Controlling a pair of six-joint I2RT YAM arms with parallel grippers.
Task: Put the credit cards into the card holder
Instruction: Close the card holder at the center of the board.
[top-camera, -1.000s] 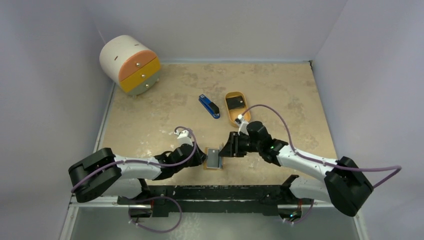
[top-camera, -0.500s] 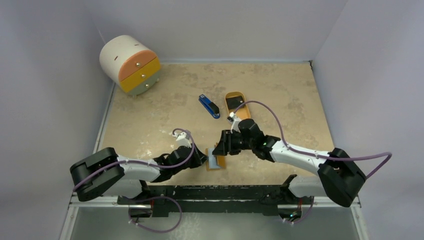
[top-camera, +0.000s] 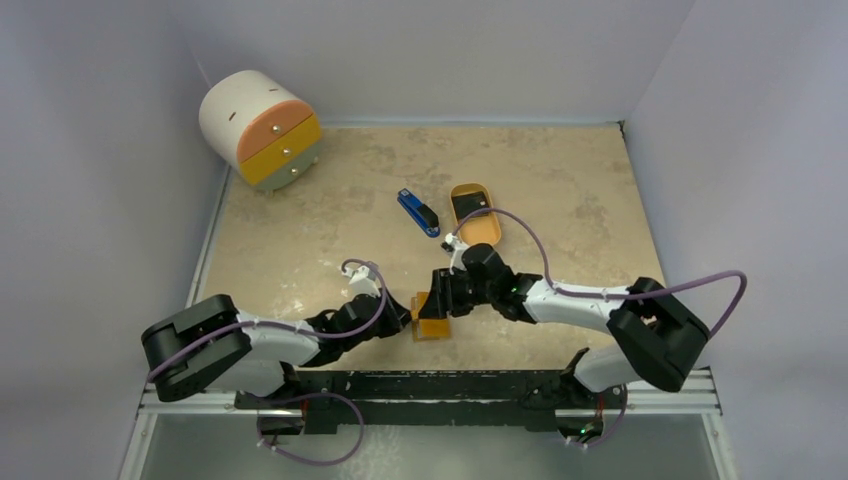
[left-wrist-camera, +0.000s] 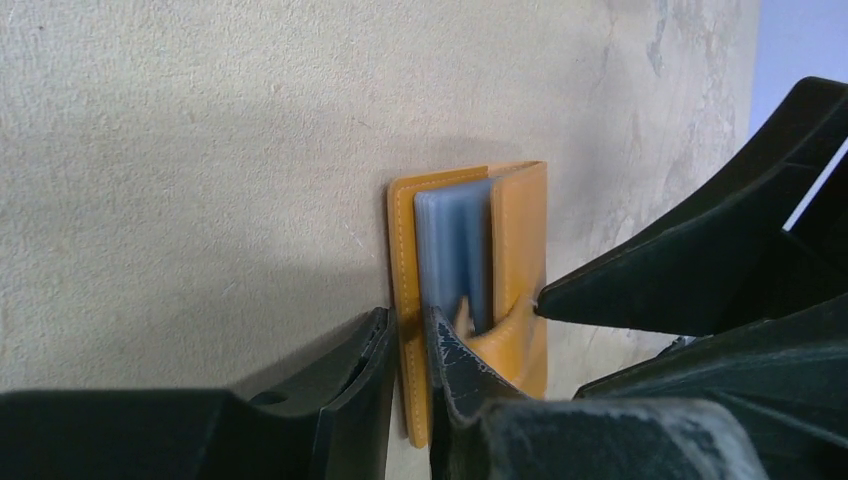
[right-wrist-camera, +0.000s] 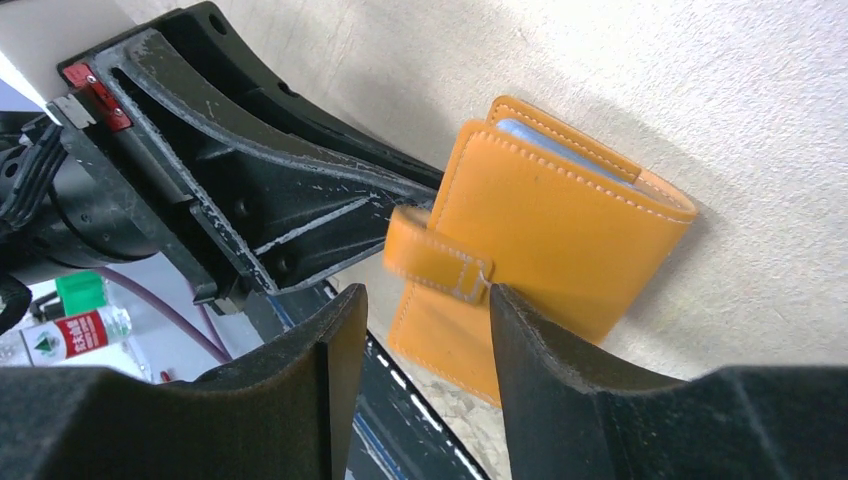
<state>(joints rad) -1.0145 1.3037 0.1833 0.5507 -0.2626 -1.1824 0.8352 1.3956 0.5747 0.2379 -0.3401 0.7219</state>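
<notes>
**Card holder (top-camera: 432, 325) pinched near the front edge of the tabletop (top-camera: 330, 200)**

Between the two arms, close to the front edge: smooth orange leather-like material, squarish, edged with pale stitching (right-wrist-camera: 560, 175). Folded almost shut over a wad of blue-grey, translucent-looking sleeves (left-wrist-camera: 450, 240). Across the outer cover, a short strap (right-wrist-camera: 430, 258) of the same orange, its free end loose and lifted off the cover.

Clamped on one cover of the holder, near the middle of its edge: the left gripper (left-wrist-camera: 408, 335), its matte black, scuffed fingers (left-wrist-camera: 350, 400) tight against either face of the leather. Opposite it, the right gripper (right-wrist-camera: 425, 292), jaws apart and holding nothing. One fingertip at the strap's end (touching or just beside, hard to say), the strap itself ahead of the gap.

Farther back, well apart from the holder: an oval orange tray (top-camera: 488, 232), glossy, with a dark, flat credit card (top-camera: 470, 205) lying in it (one card or a stack, cannot tell). Just left of the tray, a blue-and-black stapler (top-camera: 418, 212), long and narrow, lying askew. In the far left corner, a rounded white drawer unit (top-camera: 262, 128) with orange and yellow drawer fronts.

Underneath everything, beige matte surface mottled like stone. On three sides, plain pale lavender-grey walls (top-camera: 450, 50), smooth and even.
</notes>
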